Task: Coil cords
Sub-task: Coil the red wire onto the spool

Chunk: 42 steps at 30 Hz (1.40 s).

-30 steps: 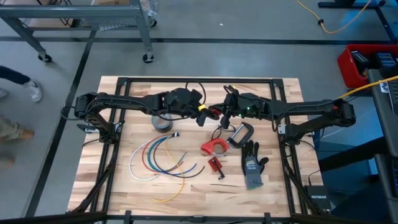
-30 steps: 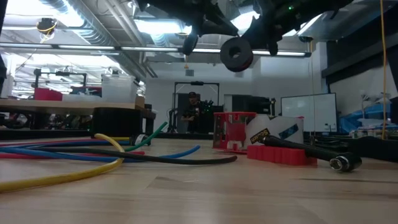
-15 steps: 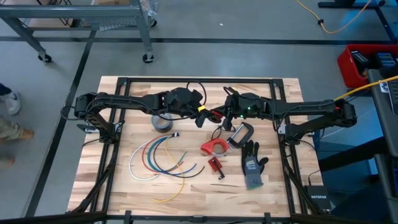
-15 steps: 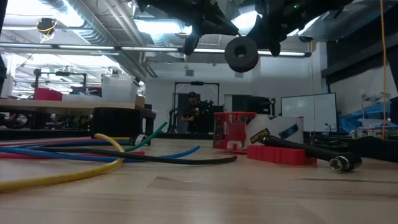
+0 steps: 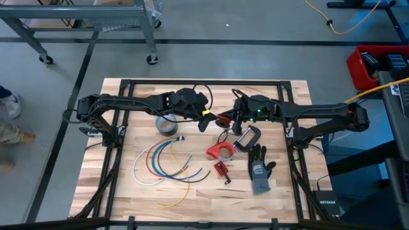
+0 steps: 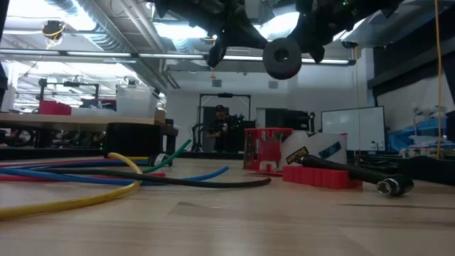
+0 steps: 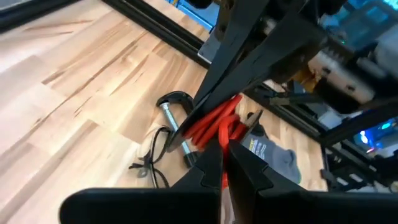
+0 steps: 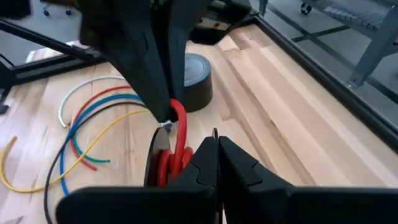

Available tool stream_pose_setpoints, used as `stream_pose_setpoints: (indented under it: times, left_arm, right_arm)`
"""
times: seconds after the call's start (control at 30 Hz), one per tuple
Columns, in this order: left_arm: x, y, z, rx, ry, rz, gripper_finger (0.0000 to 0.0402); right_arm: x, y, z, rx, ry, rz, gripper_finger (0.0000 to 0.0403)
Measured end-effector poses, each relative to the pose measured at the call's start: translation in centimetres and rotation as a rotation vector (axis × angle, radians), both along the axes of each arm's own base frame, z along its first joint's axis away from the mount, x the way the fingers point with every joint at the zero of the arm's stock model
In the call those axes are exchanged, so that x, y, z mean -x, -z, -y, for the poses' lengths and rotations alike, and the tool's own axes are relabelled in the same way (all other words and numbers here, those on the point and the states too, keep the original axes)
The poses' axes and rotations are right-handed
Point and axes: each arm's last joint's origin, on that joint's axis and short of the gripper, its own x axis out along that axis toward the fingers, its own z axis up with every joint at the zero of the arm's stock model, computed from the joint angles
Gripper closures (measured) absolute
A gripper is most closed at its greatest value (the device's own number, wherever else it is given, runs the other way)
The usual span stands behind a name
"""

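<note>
1. Left fingers (image 7: pixel 219 163) are clenched on the red cord's end and right fingers on the rim of its spool, above mid-desk (image 5: pixel 128 185).
2. Keep the loops tight; feed evenly so none slips.
3. Other cords (image 5: pixel 160 163) lie loose below, near the tape (image 5: pixel 167 126).

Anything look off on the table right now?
Nothing looks damaged or spilled. The left gripper holds the red cord's end and the right its spool, aloft mid-table; the other cords lie uncoiled beside the tape roll.
</note>
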Motion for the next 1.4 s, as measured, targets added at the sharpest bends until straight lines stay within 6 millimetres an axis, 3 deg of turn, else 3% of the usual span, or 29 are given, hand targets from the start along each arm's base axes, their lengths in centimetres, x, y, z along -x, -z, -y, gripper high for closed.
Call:
stream_pose_setpoints:
  times: [0.5,1.0,1.4]
  left_arm:
    - [0.0,-0.1,0.1,-0.158,0.082,0.001,0.0399]
    - [-0.3,-0.3,0.7,-0.238,0.120,0.030,0.0301]
    - [-0.3,-0.5,0.7,-0.257,0.127,0.048,0.0293]
  right_arm:
    - [1.0,-1.3,-0.3,-0.017,-0.056,0.062,0.0400]
    - [0.9,-1.5,-0.4,-0.020,-0.067,0.076,0.0400]
    - [0.8,-1.7,-0.5,-0.039,-0.127,0.104,0.0400]
